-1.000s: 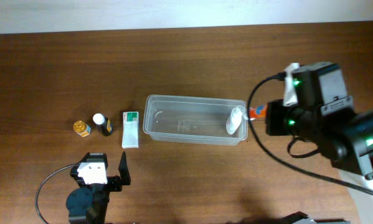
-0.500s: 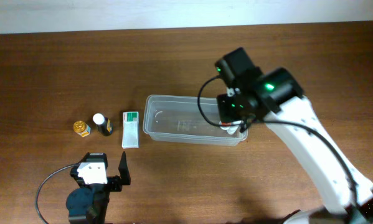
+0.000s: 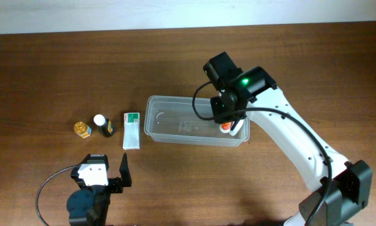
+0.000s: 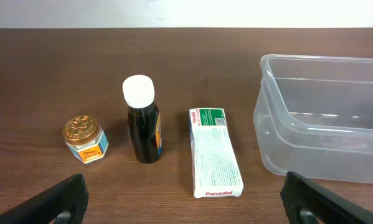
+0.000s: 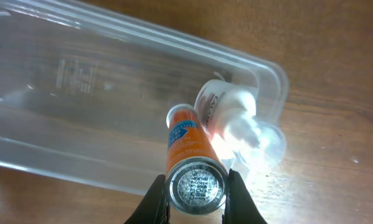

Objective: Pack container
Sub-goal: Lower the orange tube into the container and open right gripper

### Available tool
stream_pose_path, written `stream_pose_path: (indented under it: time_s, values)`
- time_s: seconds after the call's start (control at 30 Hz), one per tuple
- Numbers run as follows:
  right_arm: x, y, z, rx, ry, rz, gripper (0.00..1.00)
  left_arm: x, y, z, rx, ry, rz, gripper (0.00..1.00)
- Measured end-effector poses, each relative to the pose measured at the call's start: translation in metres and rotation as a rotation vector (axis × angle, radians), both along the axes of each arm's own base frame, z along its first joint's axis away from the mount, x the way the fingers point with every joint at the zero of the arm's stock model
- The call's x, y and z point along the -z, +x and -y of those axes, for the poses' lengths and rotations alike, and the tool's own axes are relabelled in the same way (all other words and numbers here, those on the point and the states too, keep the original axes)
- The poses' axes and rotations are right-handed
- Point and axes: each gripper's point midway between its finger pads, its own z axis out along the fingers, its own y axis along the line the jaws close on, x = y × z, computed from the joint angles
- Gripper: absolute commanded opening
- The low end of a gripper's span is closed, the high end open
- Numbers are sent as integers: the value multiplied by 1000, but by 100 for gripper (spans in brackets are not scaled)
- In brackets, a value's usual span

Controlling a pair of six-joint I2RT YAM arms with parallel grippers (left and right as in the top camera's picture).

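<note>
Overhead: right claw hangs over the right end of the container. Left claw is well apart, with the container ahead-right of it.

Left wrist: left claw is spread wide and empty. Small jar, dark bottle and Panadol box stand ahead, container ahead-right.

Right wrist: right claw is clamped on an orange tube. The container is below it, and a white bottle lies inside, just beyond the tube.

The wooden table carries a jar, bottle, box and container.
</note>
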Motion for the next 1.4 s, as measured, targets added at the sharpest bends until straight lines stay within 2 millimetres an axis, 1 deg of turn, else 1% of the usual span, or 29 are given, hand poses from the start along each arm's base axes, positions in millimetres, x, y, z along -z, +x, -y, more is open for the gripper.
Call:
stream_pose_path:
  time_s: [0.2,0.37,0.4,0.47,0.57,0.6,0.67,0.73,0.8,0.87,1.0,1.1,1.17,1.23,1.3,1.4]
  values:
    - [24,-5,-1,-2,7,-30,4,0,0,0,0,0,0,100]
    - [35,-11,0,10,9,-56,4,0,0,0,0,0,0,100]
    - [35,-11,0,13,10,-55,6,0,0,0,0,0,0,100]
    - [35,-10,-1,16,14,-50,16,0,0,0,0,0,0,100]
    - [34,-7,-3,18,23,-40,36,0,0,0,0,0,0,100]
    - [34,-5,-4,9,27,-32,41,0,0,0,0,0,0,100]
    - [32,-4,-5,5,33,-22,45,0,0,0,0,0,0,100]
    - [27,-4,-5,-3,42,-7,48,0,0,0,0,0,0,100]
    - [16,-5,-5,-7,58,21,52,0,0,0,0,0,0,100]
    - [-2,-7,-4,-10,84,69,55,0,0,0,0,0,0,100]
    - [-47,-14,3,-7,147,186,55,0,0,0,0,0,0,100]
    - [-69,-21,10,2,175,239,55,0,0,0,0,0,0,100]
    - [-74,-25,14,5,178,246,55,0,0,0,0,0,0,100]
    - [-71,-28,15,5,170,232,54,0,0,0,0,0,0,100]
    - [-65,-28,15,6,157,207,50,0,0,0,0,0,0,100]
    - [-51,-23,13,7,138,171,49,0,0,0,0,0,0,100]
